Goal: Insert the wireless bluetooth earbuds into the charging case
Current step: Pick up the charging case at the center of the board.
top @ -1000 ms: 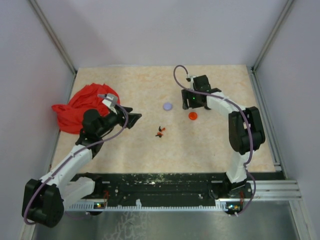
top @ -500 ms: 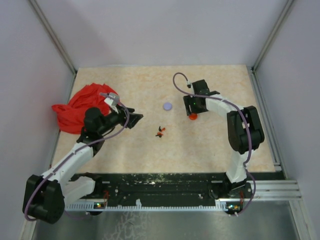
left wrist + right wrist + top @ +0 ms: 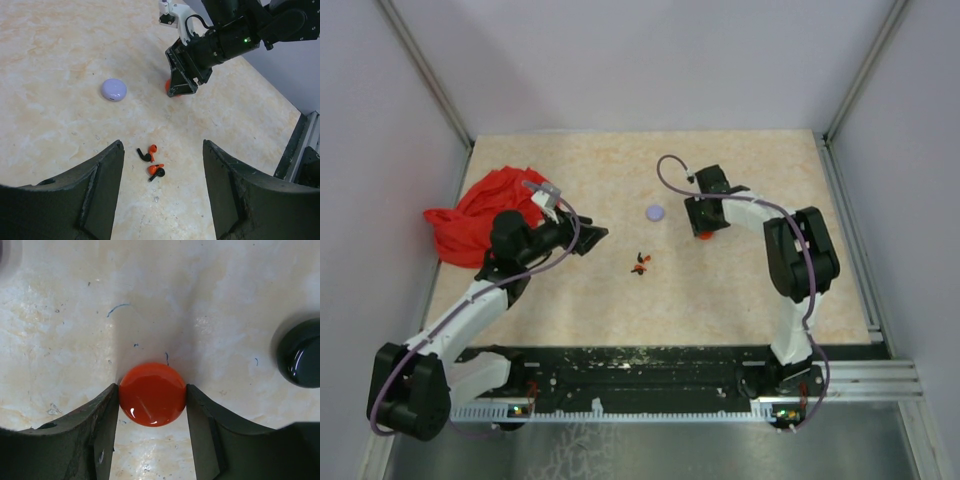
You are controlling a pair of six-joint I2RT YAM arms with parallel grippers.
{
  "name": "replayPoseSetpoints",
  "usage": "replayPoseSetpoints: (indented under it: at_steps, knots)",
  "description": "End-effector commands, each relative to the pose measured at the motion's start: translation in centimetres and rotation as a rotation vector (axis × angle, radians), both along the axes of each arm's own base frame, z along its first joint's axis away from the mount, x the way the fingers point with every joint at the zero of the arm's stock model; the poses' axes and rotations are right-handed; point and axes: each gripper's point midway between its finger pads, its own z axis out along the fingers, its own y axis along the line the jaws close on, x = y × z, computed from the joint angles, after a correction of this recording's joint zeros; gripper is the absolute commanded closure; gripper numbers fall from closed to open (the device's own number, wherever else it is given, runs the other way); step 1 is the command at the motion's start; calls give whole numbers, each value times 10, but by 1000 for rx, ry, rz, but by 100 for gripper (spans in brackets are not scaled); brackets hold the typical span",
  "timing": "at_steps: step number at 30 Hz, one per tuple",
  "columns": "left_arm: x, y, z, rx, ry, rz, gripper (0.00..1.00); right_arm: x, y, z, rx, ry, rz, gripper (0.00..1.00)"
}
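- The two tiny reddish-orange and black wireless earbuds (image 3: 640, 265) lie loose and close together mid-worktop, between the two arms
- The left gripper (image 3: 162, 147) hovers just short of them, pointing their way, its jaws spread wide with nothing between
- A round glossy lilac disc (image 3: 114, 90) sits on the mottled beige worktop (image 3: 740, 290) beyond the earbuds
- Farther right, the right gripper (image 3: 152, 390) is lowered, its jaws closed against both sides of a round glossy orange disc (image 3: 152, 394)
- A round black disc (image 3: 300, 352) lies near it
- A crumpled red cloth (image 3: 480, 215) lies at the left edge
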Motion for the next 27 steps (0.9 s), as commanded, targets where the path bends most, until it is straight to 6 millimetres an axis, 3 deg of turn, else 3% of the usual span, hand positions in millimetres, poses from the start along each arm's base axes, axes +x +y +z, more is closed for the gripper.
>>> replayPoseSetpoints:
  at_steps: [1,8,15,27]
  knots:
    - [5,-2,10,-27,26,0,32,-5,18,16,-12,-43,93,62]
    - [8,-7,2,-7,135,-31,32,-30,74,61,40,-169,375,65]
    - [7,-13,-2,-36,273,-138,34,-61,120,130,153,-358,625,68]
    - [-17,-28,4,-105,347,-345,40,-126,172,185,206,-612,1095,66]
